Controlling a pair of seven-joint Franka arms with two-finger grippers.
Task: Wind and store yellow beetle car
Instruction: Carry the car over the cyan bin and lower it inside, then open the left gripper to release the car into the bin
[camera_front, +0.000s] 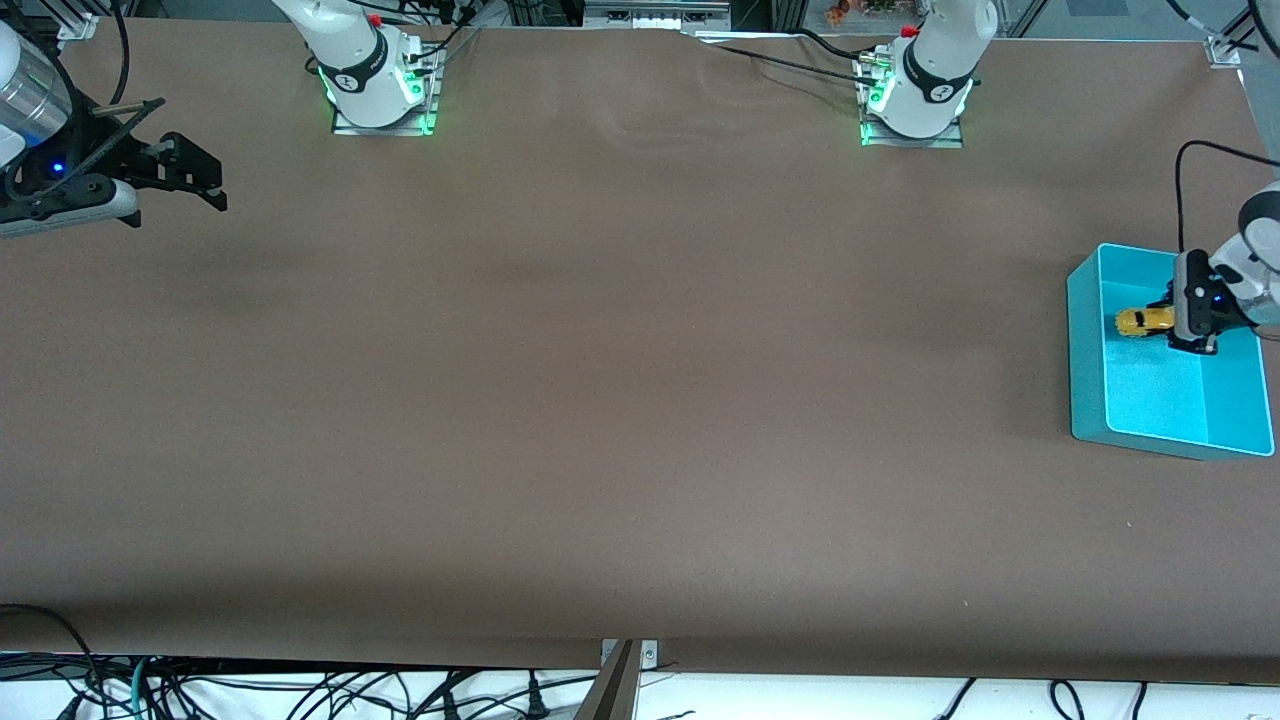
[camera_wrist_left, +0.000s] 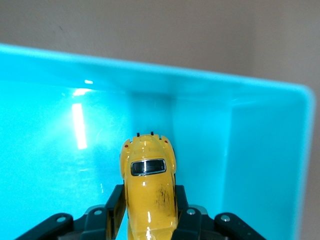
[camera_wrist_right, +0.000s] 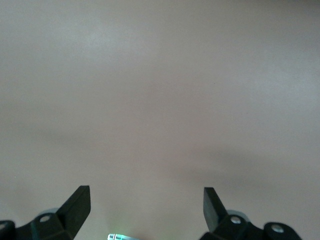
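Observation:
The yellow beetle car (camera_front: 1143, 321) is held inside the turquoise bin (camera_front: 1087, 350) at the left arm's end of the table. My left gripper (camera_front: 1172, 326) is shut on the car, low within the bin. In the left wrist view the car (camera_wrist_left: 148, 190) sits between the two black fingers (camera_wrist_left: 116, 207), pointing at the bin's wall (camera_wrist_left: 200, 115). I cannot tell whether its wheels touch the bin floor. My right gripper (camera_front: 205, 180) is open and empty over the bare table at the right arm's end; its wrist view shows the gripper (camera_wrist_right: 146, 202) with only brown table below.
The brown table (camera_front: 620, 380) stretches between the two arms with nothing else on it. The two arm bases (camera_front: 380, 85) stand along its edge farthest from the front camera. Cables hang below the edge nearest to that camera.

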